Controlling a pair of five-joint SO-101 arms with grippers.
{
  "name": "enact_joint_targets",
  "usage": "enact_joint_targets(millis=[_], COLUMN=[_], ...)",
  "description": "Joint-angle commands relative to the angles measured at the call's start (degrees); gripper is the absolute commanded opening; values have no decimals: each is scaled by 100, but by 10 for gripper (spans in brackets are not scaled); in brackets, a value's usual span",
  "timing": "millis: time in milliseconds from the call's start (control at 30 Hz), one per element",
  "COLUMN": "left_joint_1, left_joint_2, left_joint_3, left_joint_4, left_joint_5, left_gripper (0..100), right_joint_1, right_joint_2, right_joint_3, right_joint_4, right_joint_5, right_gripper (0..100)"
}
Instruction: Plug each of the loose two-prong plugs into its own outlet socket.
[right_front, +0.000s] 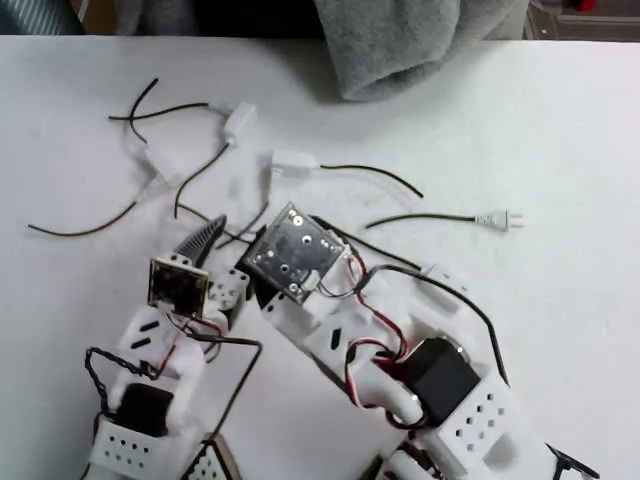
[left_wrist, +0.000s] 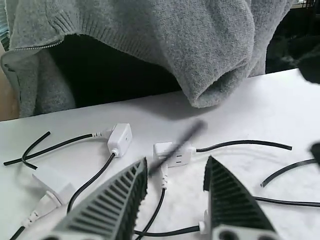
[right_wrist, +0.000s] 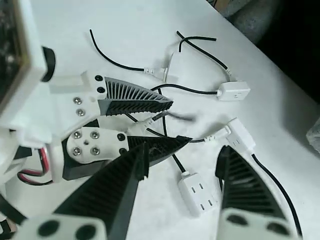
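Note:
My left gripper (left_wrist: 176, 161) is part open, well above the table. A white outlet socket (left_wrist: 172, 154) lies just beyond its fingertips, with a blurred black cable (left_wrist: 184, 138) across it. Another white outlet (left_wrist: 120, 139) sits farther off to one side. My right gripper (right_wrist: 183, 149) is also part open, with a white outlet (right_wrist: 197, 192) on the table between its fingers. It is close beside the left gripper (right_wrist: 179, 122), which has a thin white-ended cable (right_wrist: 150, 125) between its jaws. A loose two-prong plug (right_front: 500, 218) lies far right on the table.
Several short black cables and white outlets (right_front: 293, 160) lie scattered over the white table (right_front: 560, 120). A grey knit garment (right_front: 410, 45) hangs over the far edge. The right arm's wiring and body (right_front: 440, 385) crowd the near middle.

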Motion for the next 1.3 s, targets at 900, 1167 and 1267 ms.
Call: enact_joint_targets(millis=[900, 1167, 1267], left_joint_1=[-2088, -1402, -1112], left_joint_2=[567, 4497, 6088], left_joint_3=[-870, -3024, -3982], left_joint_4=[387, 440, 835], left_joint_5=[563, 598, 598], left_gripper=[193, 221, 221], right_joint_1=[2352, 2404, 2440], right_joint_2=[2123, 2220, 2220], right_joint_3=[958, 1785, 1943], right_joint_4=[-1024, -1692, -1956], right_joint_5=[-343, -343, -334], right_gripper=[223, 223, 223])
